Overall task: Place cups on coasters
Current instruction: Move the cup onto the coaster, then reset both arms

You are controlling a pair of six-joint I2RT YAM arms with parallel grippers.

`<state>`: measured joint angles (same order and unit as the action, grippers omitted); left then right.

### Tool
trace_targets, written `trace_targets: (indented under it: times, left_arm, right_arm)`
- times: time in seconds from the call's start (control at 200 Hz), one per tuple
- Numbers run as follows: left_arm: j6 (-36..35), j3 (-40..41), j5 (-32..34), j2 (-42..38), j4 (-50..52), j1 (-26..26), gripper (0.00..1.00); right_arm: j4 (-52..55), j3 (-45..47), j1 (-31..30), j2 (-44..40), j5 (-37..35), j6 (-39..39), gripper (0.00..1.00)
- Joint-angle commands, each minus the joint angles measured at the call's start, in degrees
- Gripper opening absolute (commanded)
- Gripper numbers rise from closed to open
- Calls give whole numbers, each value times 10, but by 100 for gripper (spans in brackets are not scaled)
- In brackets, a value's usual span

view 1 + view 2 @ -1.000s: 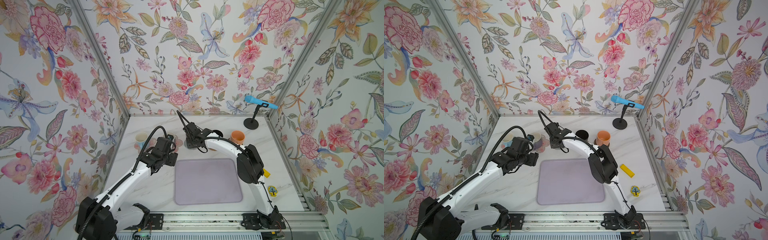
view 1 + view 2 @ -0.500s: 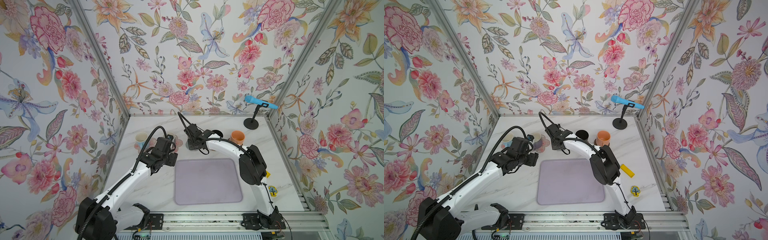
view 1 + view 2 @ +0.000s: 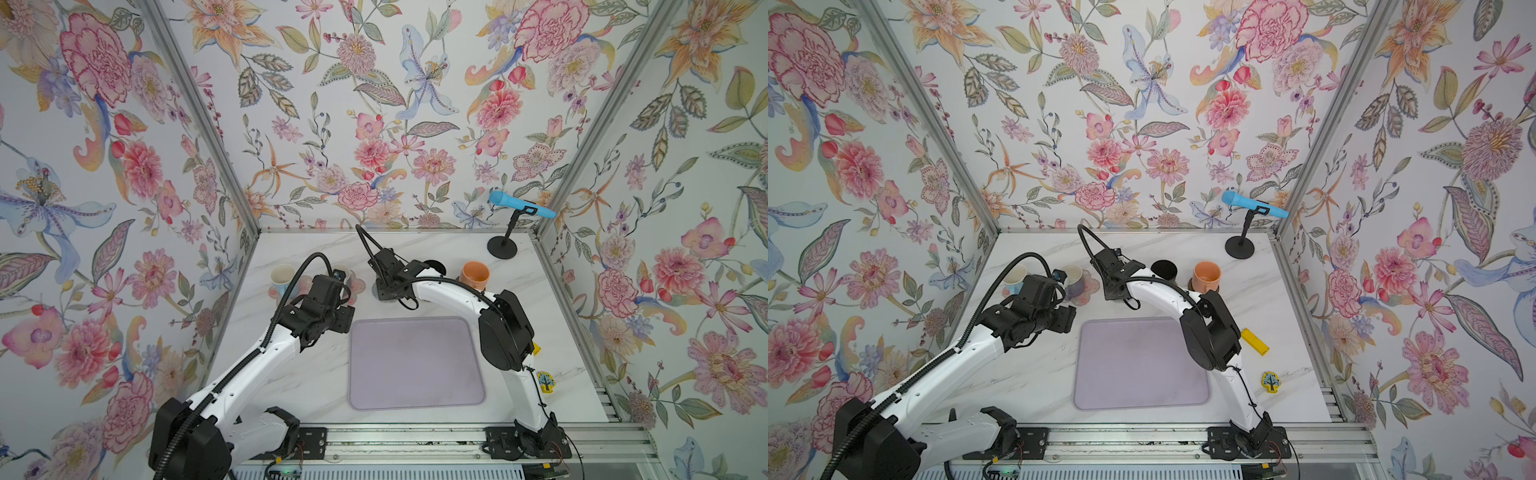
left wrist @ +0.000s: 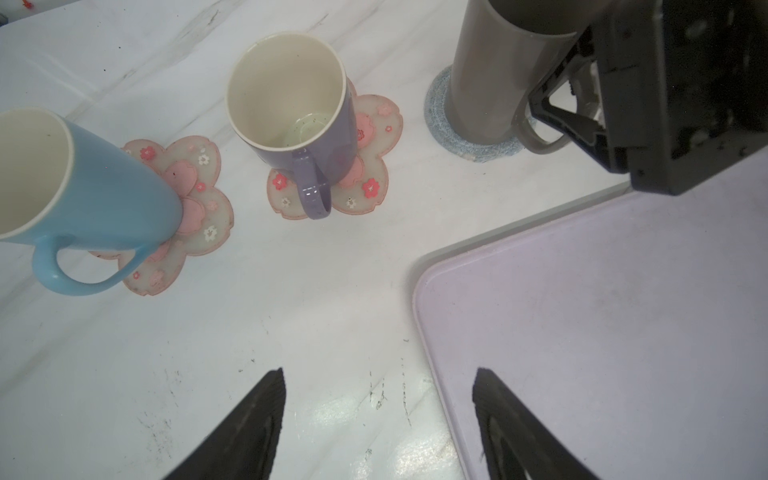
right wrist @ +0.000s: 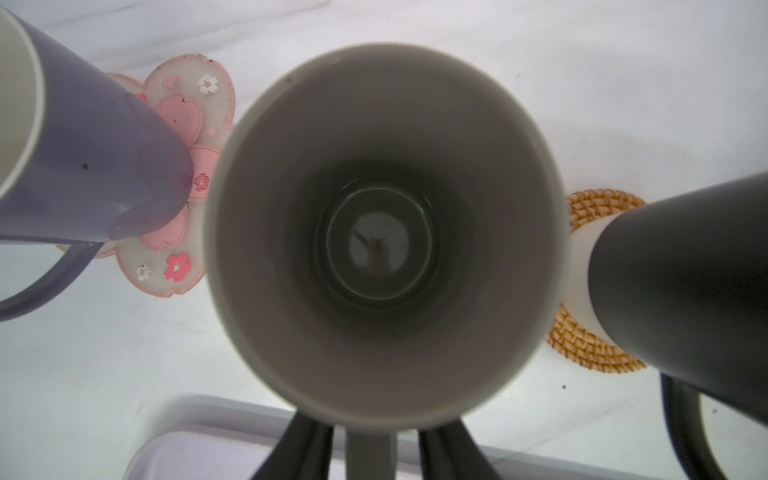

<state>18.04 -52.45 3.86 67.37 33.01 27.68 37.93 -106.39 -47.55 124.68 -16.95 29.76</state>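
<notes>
Now right claw parted off grey mug handle, mug standing on grey coaster, left claw spread, unmoved

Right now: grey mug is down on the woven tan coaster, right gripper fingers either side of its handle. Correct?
One thing is off: the grey mug sits on the grey ringed coaster, clear in the left wrist view. The woven tan coaster is under the black mug, as the right wrist view shows. The right gripper does have its fingers either side of the grey mug's handle.
</notes>
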Motion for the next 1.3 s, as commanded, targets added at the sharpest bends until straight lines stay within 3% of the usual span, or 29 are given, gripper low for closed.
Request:
trace_targets:
  times: [0.0,0.851,1.171,1.291]
  left_arm:
    - [12,1,14,-11,12,-5,75]
    - [16,-2,13,-19,5,-6,76]
    - [24,-6,15,-19,6,-5,76]
    - [23,-1,27,-33,-5,-5,76]
  right_arm:
    - [12,-9,-3,-33,-16,3,39]
    - [12,53,-6,-98,-31,16,41]
    - [3,91,-13,-149,-41,7,42]
    - [-35,148,-18,-199,-47,-12,46]
